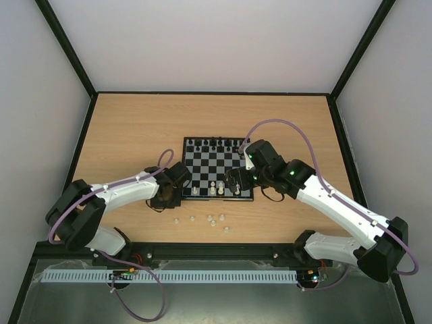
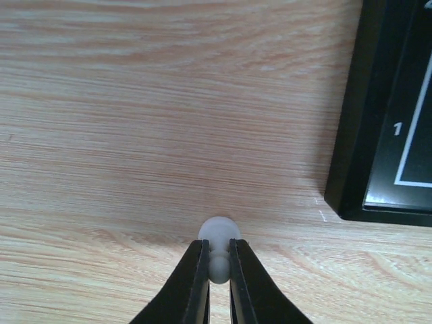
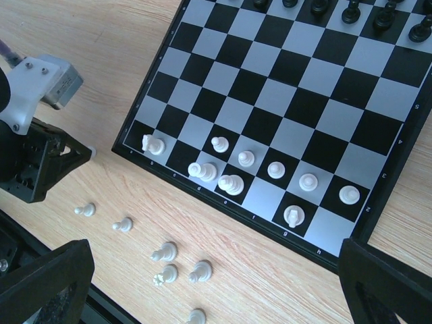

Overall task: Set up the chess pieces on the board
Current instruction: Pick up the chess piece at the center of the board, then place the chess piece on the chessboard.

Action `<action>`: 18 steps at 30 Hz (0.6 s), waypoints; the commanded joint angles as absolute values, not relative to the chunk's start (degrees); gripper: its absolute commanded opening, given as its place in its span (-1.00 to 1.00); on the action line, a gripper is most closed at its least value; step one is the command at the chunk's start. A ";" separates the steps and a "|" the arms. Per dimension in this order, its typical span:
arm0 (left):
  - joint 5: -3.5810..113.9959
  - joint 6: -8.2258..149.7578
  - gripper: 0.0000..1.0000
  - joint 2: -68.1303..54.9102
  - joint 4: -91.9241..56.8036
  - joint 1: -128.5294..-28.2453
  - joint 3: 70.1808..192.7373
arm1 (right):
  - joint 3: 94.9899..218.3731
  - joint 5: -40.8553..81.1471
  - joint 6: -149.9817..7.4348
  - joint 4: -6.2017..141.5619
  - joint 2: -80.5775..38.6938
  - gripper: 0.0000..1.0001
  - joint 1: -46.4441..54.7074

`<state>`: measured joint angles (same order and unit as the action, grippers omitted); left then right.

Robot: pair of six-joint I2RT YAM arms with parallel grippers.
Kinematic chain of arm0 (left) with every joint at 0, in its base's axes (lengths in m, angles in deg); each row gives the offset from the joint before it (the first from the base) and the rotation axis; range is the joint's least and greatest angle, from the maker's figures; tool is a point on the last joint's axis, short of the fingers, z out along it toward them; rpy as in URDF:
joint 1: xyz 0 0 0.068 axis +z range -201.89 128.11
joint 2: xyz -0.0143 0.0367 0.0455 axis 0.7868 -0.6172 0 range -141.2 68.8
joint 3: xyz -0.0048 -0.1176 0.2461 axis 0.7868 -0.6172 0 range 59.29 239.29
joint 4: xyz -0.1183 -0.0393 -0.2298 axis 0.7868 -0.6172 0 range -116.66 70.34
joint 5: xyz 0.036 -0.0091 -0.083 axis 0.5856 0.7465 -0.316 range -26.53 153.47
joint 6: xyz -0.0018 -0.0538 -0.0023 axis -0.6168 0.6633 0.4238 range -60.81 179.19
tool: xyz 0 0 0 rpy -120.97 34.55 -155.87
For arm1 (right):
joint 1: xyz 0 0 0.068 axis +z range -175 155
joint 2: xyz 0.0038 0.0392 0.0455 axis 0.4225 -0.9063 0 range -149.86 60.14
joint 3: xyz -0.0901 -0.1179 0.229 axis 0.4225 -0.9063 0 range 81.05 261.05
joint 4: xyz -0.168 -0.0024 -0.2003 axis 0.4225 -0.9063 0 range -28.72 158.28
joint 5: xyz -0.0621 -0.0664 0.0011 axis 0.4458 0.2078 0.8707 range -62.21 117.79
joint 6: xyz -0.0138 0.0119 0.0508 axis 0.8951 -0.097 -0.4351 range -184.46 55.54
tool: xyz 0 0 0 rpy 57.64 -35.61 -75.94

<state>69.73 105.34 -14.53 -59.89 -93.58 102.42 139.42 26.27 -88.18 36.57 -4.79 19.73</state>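
In the left wrist view my left gripper point(image 2: 219, 264) is shut on a small white chess piece point(image 2: 219, 235), low over the wood just left of the board's corner point(image 2: 378, 135). From above, the left gripper point(image 1: 165, 197) sits beside the board point(image 1: 209, 165). Black pieces point(image 1: 216, 143) line the far row and several white pieces point(image 3: 277, 169) stand along the near rows. My right gripper point(image 1: 236, 182) hovers over the board's near edge, open and holding nothing, with its fingers point(image 3: 388, 283) wide apart. Several loose white pieces point(image 3: 165, 253) lie on the table.
The loose pieces point(image 1: 209, 219) are scattered between the board and the arm bases. In the right wrist view the left arm's gripper point(image 3: 47, 162) is at the left, near the board's corner. A black rail point(image 1: 216, 251) runs along the table's near edge.
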 commanded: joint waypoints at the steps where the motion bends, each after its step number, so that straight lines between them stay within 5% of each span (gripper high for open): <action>1: 71.45 104.25 -0.86 -14.80 -62.34 -93.20 105.53 | 138.39 25.69 -87.58 36.37 -3.63 1.00 19.69; 18: 72.04 95.35 -0.86 -26.04 -71.26 -95.08 132.48 | 138.90 27.57 -87.70 35.76 -3.49 0.99 19.73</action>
